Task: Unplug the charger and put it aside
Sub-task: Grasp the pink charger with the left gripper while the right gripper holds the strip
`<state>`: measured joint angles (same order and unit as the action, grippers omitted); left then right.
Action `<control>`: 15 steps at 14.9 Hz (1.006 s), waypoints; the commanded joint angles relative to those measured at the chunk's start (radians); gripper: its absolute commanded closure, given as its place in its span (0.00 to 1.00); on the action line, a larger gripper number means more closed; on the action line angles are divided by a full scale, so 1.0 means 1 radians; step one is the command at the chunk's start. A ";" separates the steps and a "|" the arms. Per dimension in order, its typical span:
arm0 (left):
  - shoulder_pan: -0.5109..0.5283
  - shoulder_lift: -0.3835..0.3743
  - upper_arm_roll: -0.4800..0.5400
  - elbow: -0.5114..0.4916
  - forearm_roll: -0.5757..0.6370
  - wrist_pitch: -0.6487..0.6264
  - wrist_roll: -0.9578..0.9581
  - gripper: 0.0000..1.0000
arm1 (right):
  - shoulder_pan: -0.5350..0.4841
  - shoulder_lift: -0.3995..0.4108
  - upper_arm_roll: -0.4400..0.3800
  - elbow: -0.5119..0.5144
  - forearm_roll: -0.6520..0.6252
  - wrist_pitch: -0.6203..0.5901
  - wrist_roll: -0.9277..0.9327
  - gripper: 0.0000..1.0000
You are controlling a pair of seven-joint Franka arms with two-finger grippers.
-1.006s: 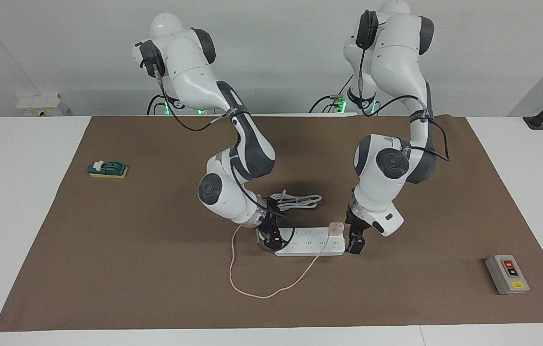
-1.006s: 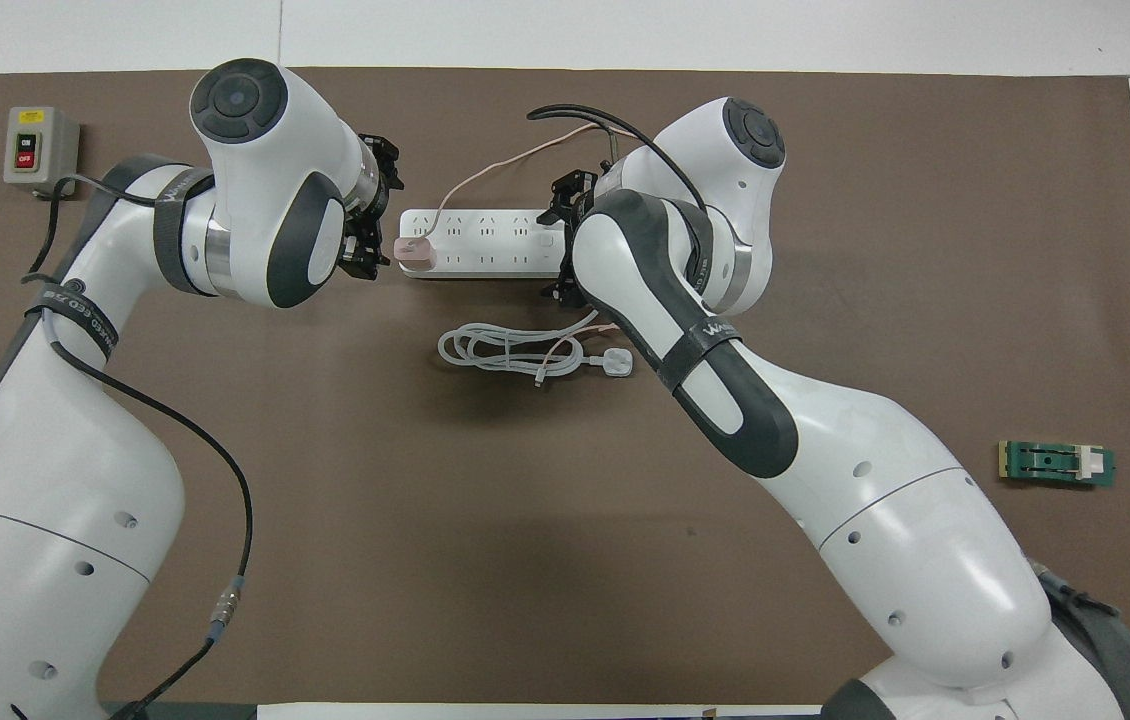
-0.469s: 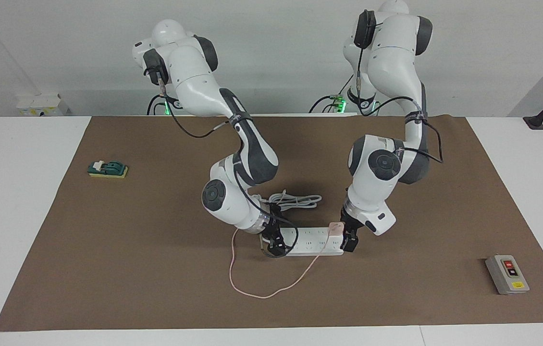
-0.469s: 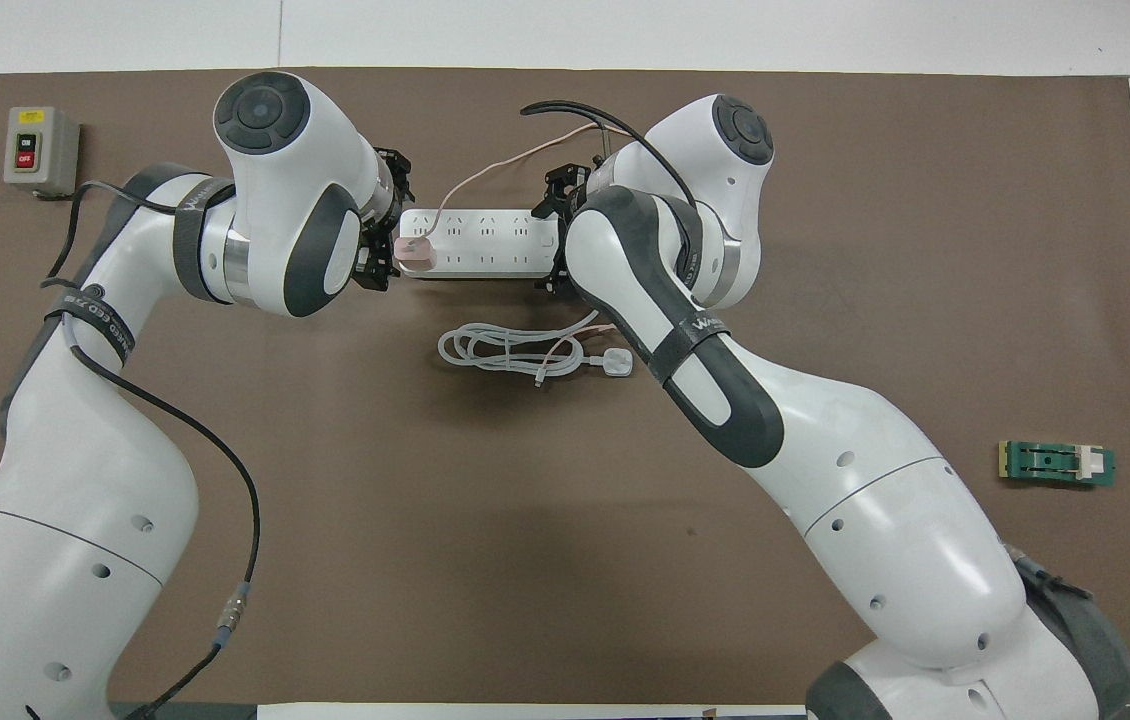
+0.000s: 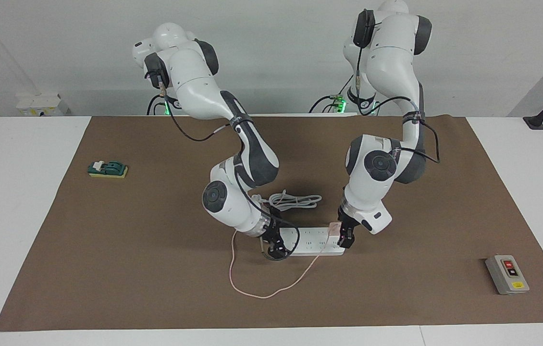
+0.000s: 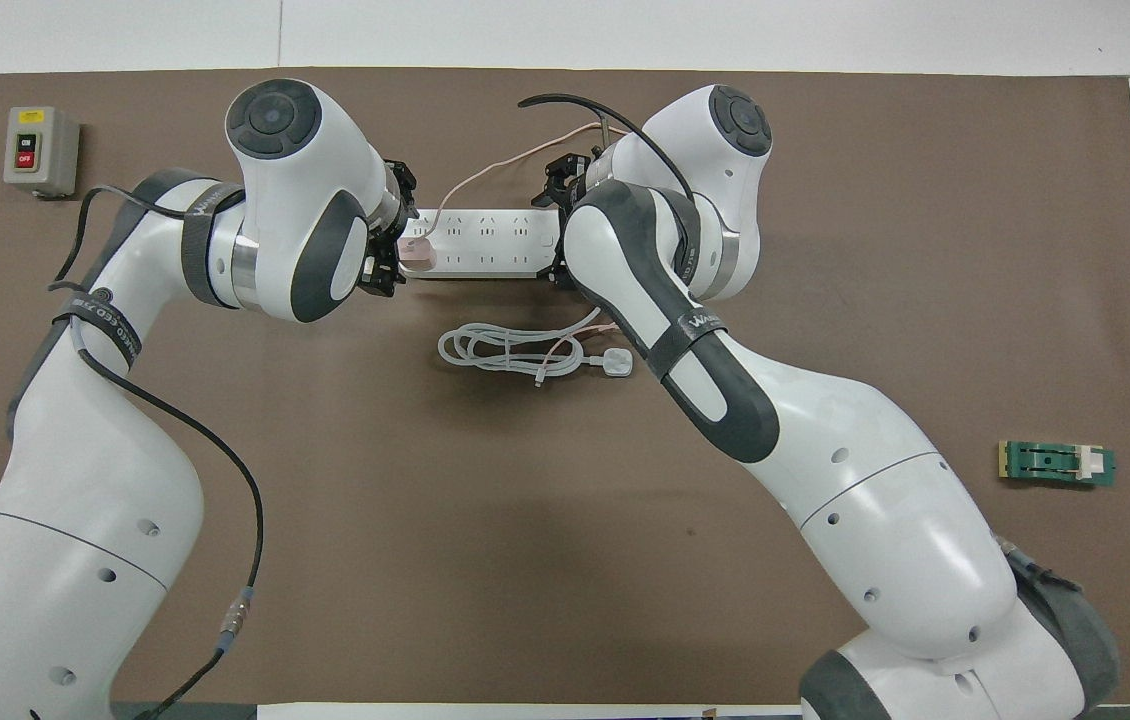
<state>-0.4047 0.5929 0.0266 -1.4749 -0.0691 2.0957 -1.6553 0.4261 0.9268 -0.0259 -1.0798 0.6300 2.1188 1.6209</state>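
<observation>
The pale pink charger (image 5: 334, 226) sits plugged into the long white power strip (image 5: 311, 241) at its end toward the left arm; it also shows in the overhead view (image 6: 415, 256). Its thin pink cable (image 5: 252, 292) loops over the mat. My left gripper (image 5: 346, 236) is low at that end of the strip, fingers open on either side of the charger (image 6: 393, 235). My right gripper (image 5: 274, 246) is low at the strip's other end, fingers open astride it (image 6: 558, 225).
A coiled white cord with a white plug (image 5: 295, 199) lies just nearer the robots than the strip. A grey switch box (image 5: 507, 275) lies toward the left arm's end. A green block (image 5: 108, 169) lies toward the right arm's end.
Both grippers have moved inward along the strip and lower. The left one has come up to the charger, the right one onto the other end. The charger stays plugged in.
</observation>
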 commanded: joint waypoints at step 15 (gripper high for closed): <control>-0.019 -0.039 0.016 -0.033 0.000 -0.031 -0.011 1.00 | 0.003 0.053 0.000 0.043 -0.021 0.026 -0.036 0.55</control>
<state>-0.4092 0.5825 0.0278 -1.4757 -0.0688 2.0708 -1.6611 0.4278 0.9532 -0.0260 -1.0721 0.6280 2.1274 1.6030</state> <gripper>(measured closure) 0.683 0.066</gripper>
